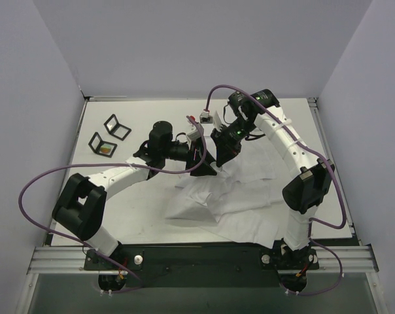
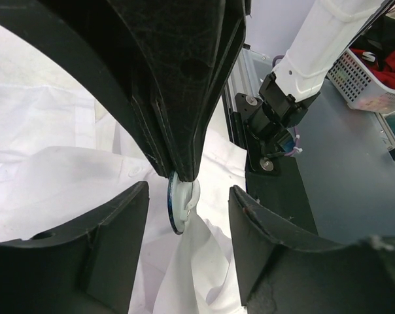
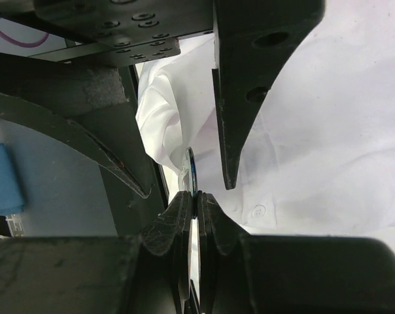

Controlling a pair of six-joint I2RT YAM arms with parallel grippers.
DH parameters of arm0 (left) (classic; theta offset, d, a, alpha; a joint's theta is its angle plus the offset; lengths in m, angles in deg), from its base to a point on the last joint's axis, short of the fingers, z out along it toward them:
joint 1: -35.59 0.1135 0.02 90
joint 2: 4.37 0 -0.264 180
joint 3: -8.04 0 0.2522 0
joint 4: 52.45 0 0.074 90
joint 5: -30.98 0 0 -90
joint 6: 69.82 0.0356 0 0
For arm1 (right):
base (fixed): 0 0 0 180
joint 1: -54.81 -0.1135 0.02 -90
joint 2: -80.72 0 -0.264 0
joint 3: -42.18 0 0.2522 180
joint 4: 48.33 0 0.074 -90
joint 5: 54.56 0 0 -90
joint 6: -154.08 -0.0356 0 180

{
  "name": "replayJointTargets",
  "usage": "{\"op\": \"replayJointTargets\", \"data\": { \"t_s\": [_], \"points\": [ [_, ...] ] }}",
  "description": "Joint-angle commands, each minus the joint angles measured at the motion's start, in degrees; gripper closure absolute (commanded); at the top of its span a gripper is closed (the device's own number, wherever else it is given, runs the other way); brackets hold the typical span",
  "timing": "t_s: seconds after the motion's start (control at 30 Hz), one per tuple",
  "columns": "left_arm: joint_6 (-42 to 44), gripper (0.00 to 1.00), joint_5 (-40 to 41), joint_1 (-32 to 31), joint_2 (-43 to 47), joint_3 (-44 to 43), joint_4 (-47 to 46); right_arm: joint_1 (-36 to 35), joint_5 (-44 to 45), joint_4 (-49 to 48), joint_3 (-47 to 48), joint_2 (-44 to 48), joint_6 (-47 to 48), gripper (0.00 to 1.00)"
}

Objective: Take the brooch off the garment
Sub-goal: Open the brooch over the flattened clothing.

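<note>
Above the table (image 1: 119, 203) middle, I saw the right gripper (image 3: 194, 199) pinched shut on the brooch (image 2: 178, 203), a fold of garment (image 1: 243, 196) hanging off it. Left gripper (image 2: 189, 191) jaws stood apart, one either side of the brooch, not touching. The rest of the garment lay crumpled centre-right.

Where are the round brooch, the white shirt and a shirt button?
Round flat brooch (image 2: 178, 204), left wrist view, disc's face.
White thin-fabric shirt (image 1: 240, 206), top external view, crumpled middle.
Small white shirt button (image 3: 259, 210), right wrist view, its centre.
</note>
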Motion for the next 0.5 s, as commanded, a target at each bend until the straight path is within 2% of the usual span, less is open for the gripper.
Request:
{"op": "replayJointTargets", "data": {
  "t_s": [0.0,0.47],
  "points": [
    [-0.1,0.42,-1.6,-0.1,-0.9,-0.9,-2.4,-0.4,-2.7,1.4,2.0,1.9,-0.4,1.00],
    [-0.1,0.62,-1.1,-0.1,-0.6,-0.8,-2.5,-0.6,-2.7,1.3,1.0,2.3,-0.3,1.00]
  ]
}}
